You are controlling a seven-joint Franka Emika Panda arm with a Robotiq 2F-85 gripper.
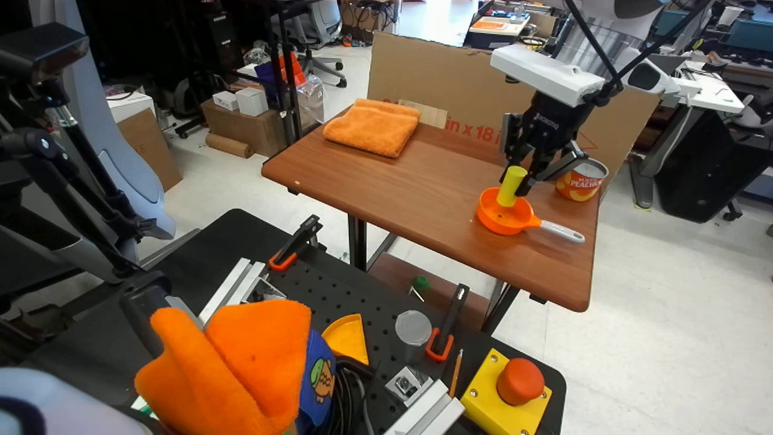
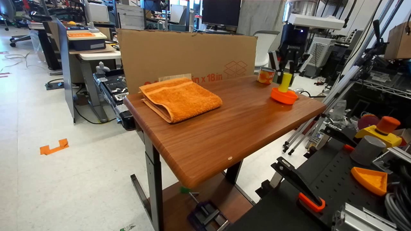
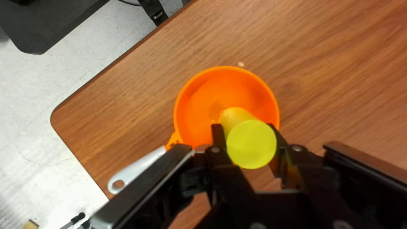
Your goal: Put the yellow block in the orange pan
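Note:
The yellow block (image 1: 513, 185) stands nearly upright between my fingers, its lower end inside the orange pan's rim. It shows in an exterior view (image 2: 285, 82) and from above in the wrist view (image 3: 251, 144). My gripper (image 1: 515, 180) points down and its two fingers press on the block's sides; it also shows in the wrist view (image 3: 244, 128). The orange pan (image 1: 490, 212) sits on the table, its grey handle toward the table's corner; it shows in an exterior view (image 2: 284, 98) and the wrist view (image 3: 203, 101). I cannot tell whether the block touches the pan's floor.
A peach can (image 1: 581, 180) stands just behind the pan, close to the gripper. A folded orange cloth (image 1: 373, 127) lies at the far end of the brown table (image 1: 410, 193). A cardboard sheet (image 1: 441, 72) stands along the back edge. A black cart (image 1: 338, 278) stands in front.

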